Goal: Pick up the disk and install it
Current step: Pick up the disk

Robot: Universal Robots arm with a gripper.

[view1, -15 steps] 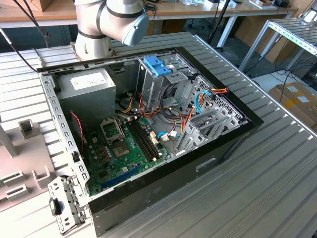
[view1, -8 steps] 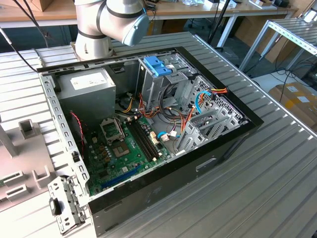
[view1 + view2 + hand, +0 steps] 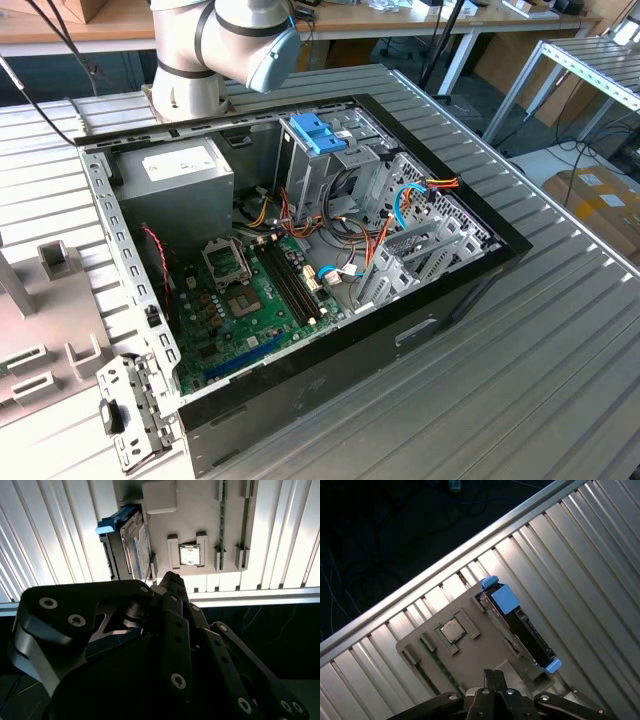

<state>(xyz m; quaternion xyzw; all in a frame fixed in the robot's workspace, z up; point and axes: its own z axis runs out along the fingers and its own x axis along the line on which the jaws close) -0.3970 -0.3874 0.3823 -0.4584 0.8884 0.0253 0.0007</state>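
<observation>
The gripper (image 3: 493,672) is hovering closed and empty. The disk (image 3: 520,625) is standing on edge in a grey holder (image 3: 485,652), just beyond the fingertips. It is looking rigid, hefty and shock-sensitive, probably best pinched across its flat faces.

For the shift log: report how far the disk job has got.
Done: nothing yet. The disk stands on edge in its grey holder, outside the open computer case. In hand: the gripper hangs over the holder, shut and empty. Left: picking the disk up and fitting it in the case.
</observation>
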